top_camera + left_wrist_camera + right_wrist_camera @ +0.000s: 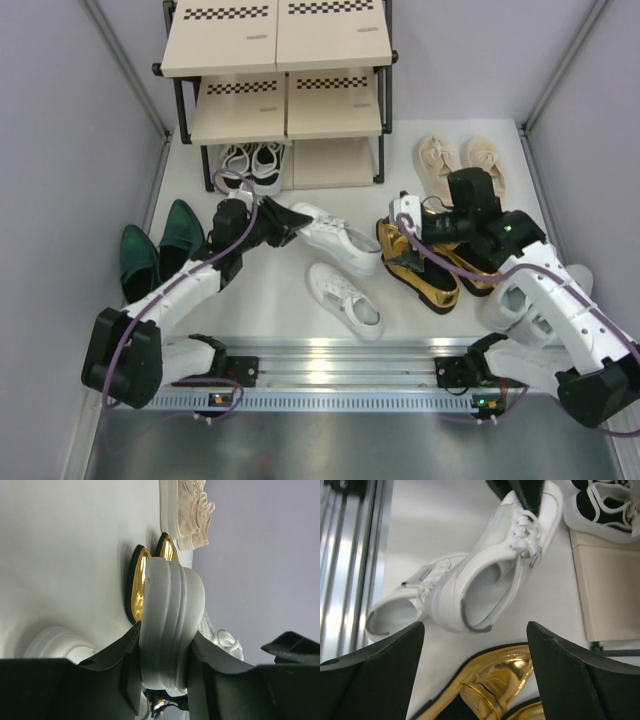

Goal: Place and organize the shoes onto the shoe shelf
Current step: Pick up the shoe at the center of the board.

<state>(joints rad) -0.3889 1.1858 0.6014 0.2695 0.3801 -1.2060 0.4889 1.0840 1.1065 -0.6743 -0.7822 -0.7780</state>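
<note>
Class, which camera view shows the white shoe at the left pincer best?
Right wrist: the white shoe appears nearly whole, with its laces and opening visible. Top external shows it smaller; left wrist shows only its toe inside the left pincer.

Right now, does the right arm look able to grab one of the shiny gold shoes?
Probably yes. The right gripper hangs open right over a gold loafer, one finger on each side of it, and nothing sits between them. The white lace-ups lie further off, out of its way.

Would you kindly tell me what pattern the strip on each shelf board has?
Black-and-white checks on the strip, clearest in the top external view.
</note>
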